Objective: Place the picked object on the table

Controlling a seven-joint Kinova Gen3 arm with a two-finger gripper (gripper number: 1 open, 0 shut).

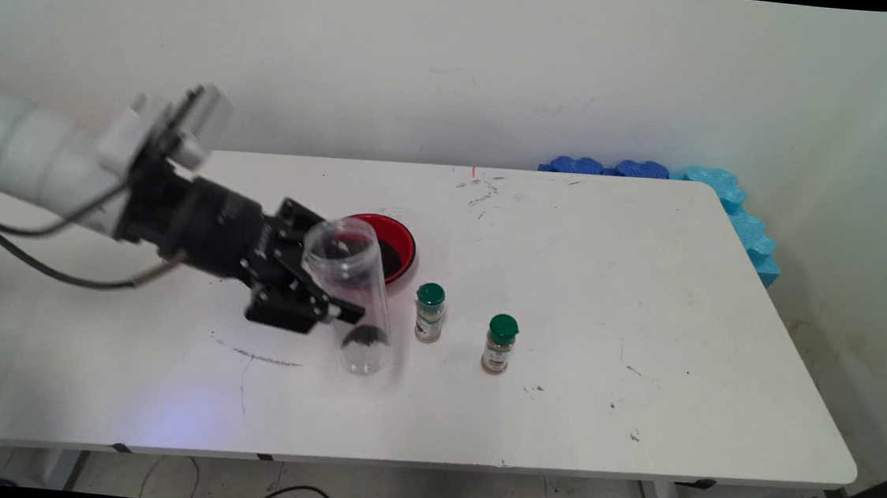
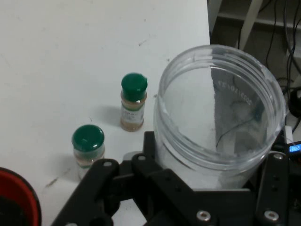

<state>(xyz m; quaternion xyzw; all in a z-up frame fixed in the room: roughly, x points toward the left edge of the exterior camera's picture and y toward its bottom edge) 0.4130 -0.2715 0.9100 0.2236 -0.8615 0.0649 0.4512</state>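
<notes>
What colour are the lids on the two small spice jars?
Green, clearest in the hand view: spice jars and.

My gripper (image 1: 329,291) reaches in from the left, closed around a jar (image 1: 352,297) tilted over the table (image 1: 645,296). A bowl (image 1: 396,249) sits just behind the jar. Right of the jar stand two spice bottles: one (image 1: 430,312) near, another (image 1: 500,344) farther right.

Clear open-mouthed plastic jar (image 1: 351,297), tilted, empty, clamped in fingers (image 1: 343,312)
</notes>
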